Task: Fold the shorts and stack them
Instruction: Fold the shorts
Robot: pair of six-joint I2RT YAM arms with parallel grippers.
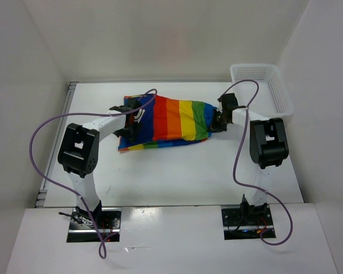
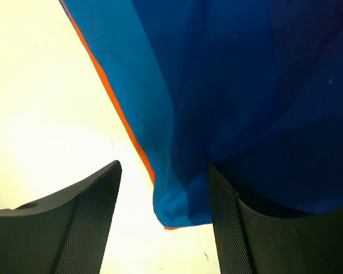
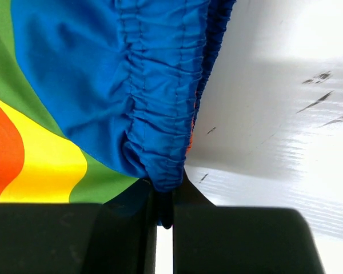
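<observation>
The rainbow-striped shorts (image 1: 174, 120) lie spread on the white table, blue at the left, then red, orange, yellow and green toward the right. My left gripper (image 1: 132, 121) is over their left blue end with its jaws open; in the left wrist view a blue corner (image 2: 183, 194) hangs between the two fingers (image 2: 88, 222) without being pinched. My right gripper (image 1: 218, 123) is at the right end, shut on the gathered blue elastic waistband (image 3: 166, 165).
A white mesh basket (image 1: 263, 85) stands at the table's far right corner, just behind the right arm. White walls enclose the table on three sides. Purple cables loop over both arms.
</observation>
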